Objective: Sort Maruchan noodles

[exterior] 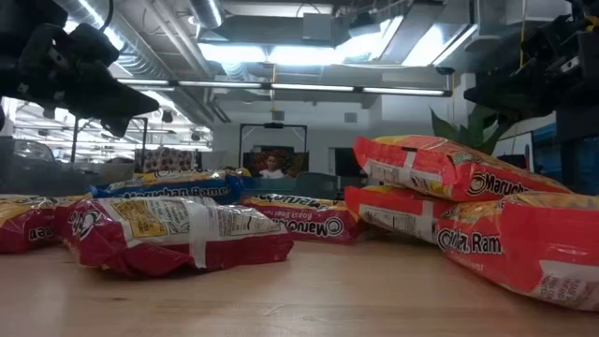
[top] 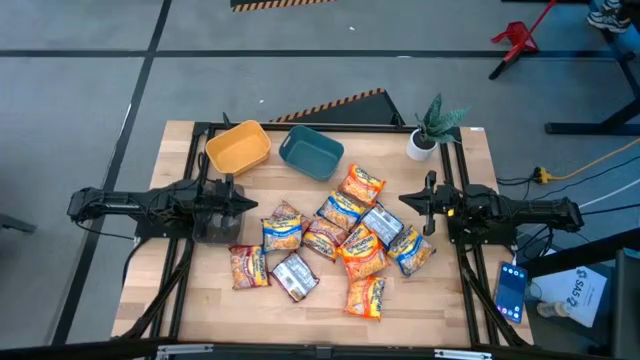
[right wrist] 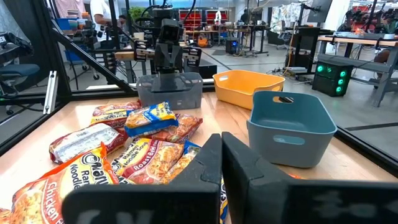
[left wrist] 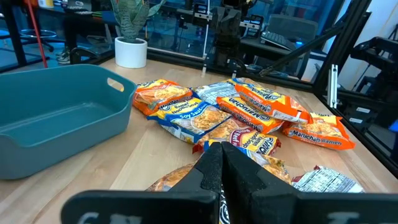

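Several Maruchan noodle packets [top: 335, 238], orange, red-maroon and blue-silver, lie in a loose heap flat on the wooden table; some overlap their neighbours. They also show in the left wrist view [left wrist: 249, 112], the right wrist view [right wrist: 124, 149] and the low view [exterior: 178, 234]. My left gripper [top: 250, 200] hovers left of the heap, above the table, shut and empty [left wrist: 222, 158]. My right gripper [top: 405, 200] hovers right of the heap, shut and empty [right wrist: 222, 149].
A yellow bin [top: 238, 146] and a teal bin [top: 311, 151] stand at the table's far edge, behind the heap. A small potted plant [top: 425, 135] stands at the far right corner. Bare wood lies along the near edge. A phone [top: 511, 292] lies on the table's near right edge.
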Controlling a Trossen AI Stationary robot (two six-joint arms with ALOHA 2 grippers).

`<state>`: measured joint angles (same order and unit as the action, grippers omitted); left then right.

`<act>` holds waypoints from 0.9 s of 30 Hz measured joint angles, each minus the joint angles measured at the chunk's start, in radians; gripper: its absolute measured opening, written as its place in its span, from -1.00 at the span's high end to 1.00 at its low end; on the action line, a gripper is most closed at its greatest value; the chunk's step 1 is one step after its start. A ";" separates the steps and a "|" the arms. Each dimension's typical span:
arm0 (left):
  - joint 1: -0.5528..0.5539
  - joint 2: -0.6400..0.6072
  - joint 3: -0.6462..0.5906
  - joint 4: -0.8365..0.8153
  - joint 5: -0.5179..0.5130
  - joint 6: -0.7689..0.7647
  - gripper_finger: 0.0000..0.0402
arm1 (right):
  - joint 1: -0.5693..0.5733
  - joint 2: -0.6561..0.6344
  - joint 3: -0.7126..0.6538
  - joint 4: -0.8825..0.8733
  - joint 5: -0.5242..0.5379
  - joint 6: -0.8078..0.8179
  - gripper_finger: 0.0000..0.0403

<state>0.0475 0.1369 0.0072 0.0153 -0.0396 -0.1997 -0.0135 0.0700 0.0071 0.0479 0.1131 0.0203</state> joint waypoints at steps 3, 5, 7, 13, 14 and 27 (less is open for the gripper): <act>0.000 0.000 0.000 0.000 0.000 0.000 1.00 | 0.000 0.000 0.000 0.000 0.000 0.000 1.00; 0.000 0.000 0.000 0.000 0.000 0.000 1.00 | 0.000 0.000 0.000 -0.001 0.000 0.000 1.00; 0.000 0.000 0.000 0.000 0.000 0.000 1.00 | 0.000 0.000 0.000 -0.001 0.000 0.000 1.00; 0.000 0.000 0.000 0.000 0.000 0.000 1.00 | 0.000 0.000 0.000 -0.002 0.001 0.000 1.00; 0.000 0.000 0.000 0.000 0.000 0.000 1.00 | 0.000 0.000 0.000 -0.002 0.001 0.000 1.00; -0.001 0.000 0.000 0.270 -0.049 -0.061 1.00 | 0.000 0.000 0.000 0.403 0.022 0.457 1.00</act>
<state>0.0467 0.1370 0.0067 0.2853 -0.0887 -0.2608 -0.0135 0.0696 0.0071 0.4506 0.1355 0.4772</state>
